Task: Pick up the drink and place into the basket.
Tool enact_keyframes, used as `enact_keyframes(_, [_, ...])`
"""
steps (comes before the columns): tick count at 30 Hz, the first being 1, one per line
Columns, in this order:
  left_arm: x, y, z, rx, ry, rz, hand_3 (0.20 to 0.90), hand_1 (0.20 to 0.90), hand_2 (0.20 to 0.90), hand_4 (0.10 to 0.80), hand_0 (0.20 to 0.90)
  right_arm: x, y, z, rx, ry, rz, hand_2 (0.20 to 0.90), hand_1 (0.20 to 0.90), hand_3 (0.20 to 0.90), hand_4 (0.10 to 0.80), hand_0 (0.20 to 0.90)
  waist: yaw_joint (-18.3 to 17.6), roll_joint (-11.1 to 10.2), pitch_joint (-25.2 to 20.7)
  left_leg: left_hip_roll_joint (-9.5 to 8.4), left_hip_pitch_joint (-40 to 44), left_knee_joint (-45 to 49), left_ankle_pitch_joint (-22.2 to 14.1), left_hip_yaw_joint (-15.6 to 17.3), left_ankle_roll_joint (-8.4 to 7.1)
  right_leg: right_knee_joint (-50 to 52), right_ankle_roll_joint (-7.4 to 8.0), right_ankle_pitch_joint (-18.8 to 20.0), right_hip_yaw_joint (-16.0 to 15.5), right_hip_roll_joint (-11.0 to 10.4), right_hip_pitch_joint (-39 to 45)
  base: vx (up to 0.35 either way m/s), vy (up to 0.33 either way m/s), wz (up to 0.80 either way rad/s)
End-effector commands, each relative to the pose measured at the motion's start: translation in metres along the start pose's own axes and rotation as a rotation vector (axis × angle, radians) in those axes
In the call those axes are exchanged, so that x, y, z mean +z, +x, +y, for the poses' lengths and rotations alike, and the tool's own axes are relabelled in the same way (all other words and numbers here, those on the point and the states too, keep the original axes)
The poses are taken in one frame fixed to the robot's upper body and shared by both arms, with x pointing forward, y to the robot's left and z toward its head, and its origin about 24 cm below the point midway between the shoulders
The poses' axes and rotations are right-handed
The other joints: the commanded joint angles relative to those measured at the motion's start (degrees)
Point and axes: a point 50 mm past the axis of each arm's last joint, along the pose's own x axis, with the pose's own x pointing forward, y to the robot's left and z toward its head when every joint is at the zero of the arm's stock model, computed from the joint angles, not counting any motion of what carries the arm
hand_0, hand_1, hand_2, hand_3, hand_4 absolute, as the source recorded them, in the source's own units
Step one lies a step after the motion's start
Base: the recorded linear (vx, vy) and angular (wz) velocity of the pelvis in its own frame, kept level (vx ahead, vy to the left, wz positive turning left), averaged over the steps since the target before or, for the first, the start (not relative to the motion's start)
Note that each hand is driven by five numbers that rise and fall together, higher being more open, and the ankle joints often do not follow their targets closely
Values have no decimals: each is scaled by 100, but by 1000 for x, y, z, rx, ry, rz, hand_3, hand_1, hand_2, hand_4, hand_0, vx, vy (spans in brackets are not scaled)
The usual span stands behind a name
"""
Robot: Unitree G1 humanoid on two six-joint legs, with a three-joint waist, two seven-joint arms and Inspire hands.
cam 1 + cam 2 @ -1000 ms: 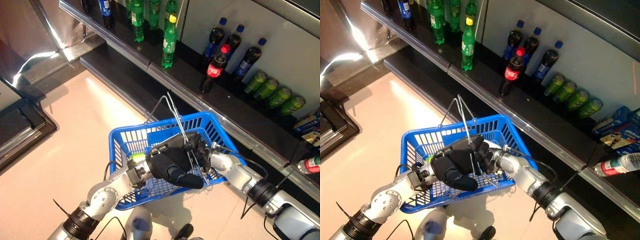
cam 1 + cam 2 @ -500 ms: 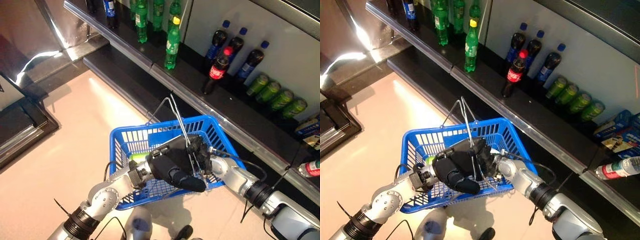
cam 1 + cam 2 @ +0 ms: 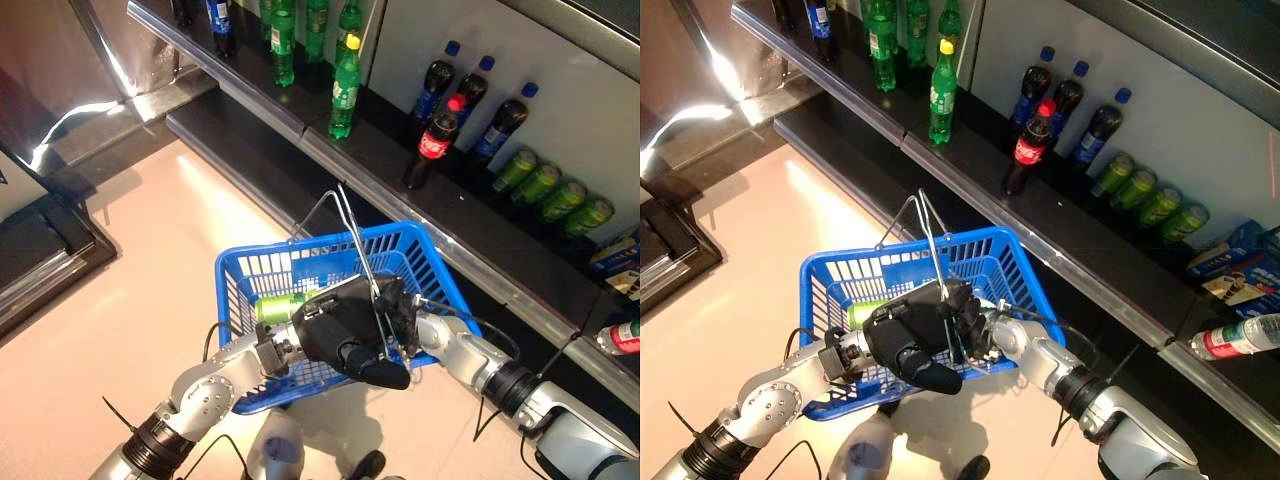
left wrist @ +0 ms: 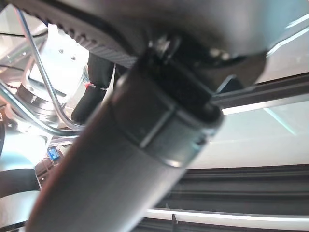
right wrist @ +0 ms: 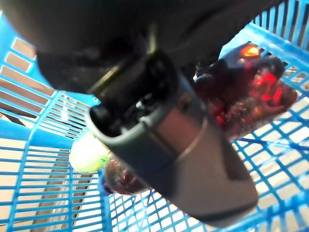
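A blue basket [image 3: 240, 272] hangs above the floor before the shelf. Its wire handles [image 3: 350, 225] run down into my left hand [image 3: 340, 335], which is shut on them over the basket's near side. A green can [image 3: 283, 305] lies inside at the left. My right hand [image 3: 403, 305] reaches into the basket from the right, mostly hidden behind the left hand. In the right wrist view its thumb [image 5: 174, 145] lies across a dark red bottle-like thing [image 5: 246, 87] on the basket's mesh, with the green can's end [image 5: 87, 154] beside it.
The dark shelf [image 3: 380, 165] behind the basket carries a green bottle with a yellow cap [image 3: 343, 85], a red-capped cola bottle [image 3: 428, 140], blue-capped dark bottles [image 3: 500, 120] and green cans [image 3: 550, 185]. A low dark platform [image 3: 40, 260] lies at the left.
The green can, earlier almost hidden behind my left hand, now shows lengthwise in the basket. The basket and both hands have shifted slightly; the right hand stays inside.
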Motion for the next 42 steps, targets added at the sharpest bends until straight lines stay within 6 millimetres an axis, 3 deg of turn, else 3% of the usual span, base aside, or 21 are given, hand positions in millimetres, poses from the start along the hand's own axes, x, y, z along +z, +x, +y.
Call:
enact_keyframes(1, [58, 55, -103, -784, 134, -376, 200, 300, 300, 100, 300, 37, 7, -31, -109, -82, -146, 900, 900, 900, 800, 900, 17, -34, -1245, -310, -127, -128, 18, -341, 102, 445, -343, -383, -9, 302, 128, 0, 0, 0])
enact_keyframes(12, [59, 55, -102, -768, 132, -391, 200, 300, 300, 100, 300, 35, 5, -33, -129, -74, -140, 900, 900, 900, 800, 900, 5, -25, -1254, -312, -135, -128, 20, -339, 105, 442, -353, -384, -1, 312, 113, 0, 0, 0])
enact_keyframes(18, [63, 53, -96, -695, 140, -423, 200, 300, 300, 100, 300, 36, -1, -46, -204, -36, -158, 900, 900, 900, 800, 900, -13, -36, -1237, -303, -124, -128, 20, -316, 104, 440, -367, -381, 24, 330, 115, 0, 0, 0])
enact_keyframes(28, [71, 34, -66, -423, 151, -515, 200, 300, 300, 100, 300, 33, -32, -75, -418, 113, -244, 900, 900, 900, 800, 900, -120, 8, -1254, -291, -86, -128, 0, -206, 135, 436, -361, -381, 116, 324, 125, 0, 0, 0])
enact_keyframes(42, [84, -1, -35, -123, 236, -620, 200, 300, 300, 100, 300, 14, -79, -85, -710, 312, -326, 900, 900, 900, 800, 900, -506, 197, -1349, -232, -49, -128, -38, 95, 163, 371, -282, -323, 369, 257, 78, -13, 15, -7])
